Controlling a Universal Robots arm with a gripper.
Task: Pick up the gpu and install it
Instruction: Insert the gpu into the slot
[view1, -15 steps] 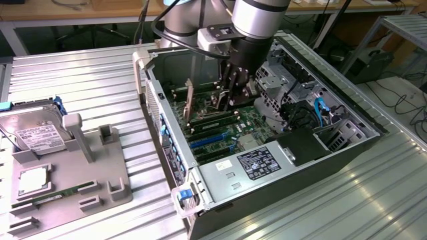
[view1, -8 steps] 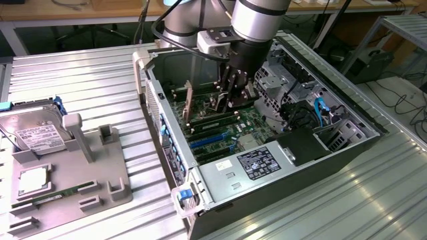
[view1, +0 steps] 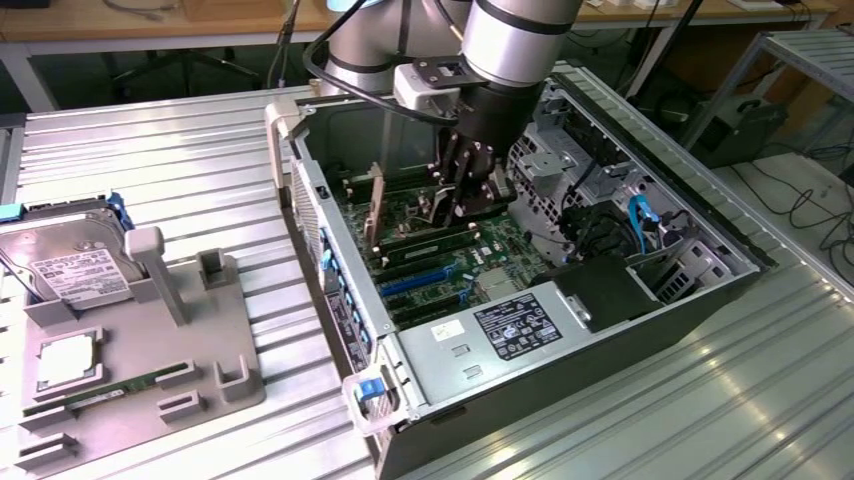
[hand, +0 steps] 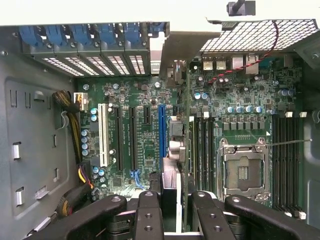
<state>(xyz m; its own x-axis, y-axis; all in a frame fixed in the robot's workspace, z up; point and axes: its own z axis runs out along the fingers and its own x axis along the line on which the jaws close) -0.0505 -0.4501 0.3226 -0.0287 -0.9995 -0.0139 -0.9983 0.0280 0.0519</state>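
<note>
While your hand (view1: 470, 190) reaches into the open computer case (view1: 694, 215) at centre frame, it grips the gpu (hand: 176, 150) edge-on, upright over the motherboard (hand: 145, 125) beside the blue slot (hand: 161, 131).

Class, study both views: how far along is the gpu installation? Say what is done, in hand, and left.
Done: the gpu is off the grey tray and inside the open computer case. In hand: the gripper clamps it edge-on over the motherboard, beside the blue slot. Left: seating it; whether it has entered a slot cannot be told.
</note>
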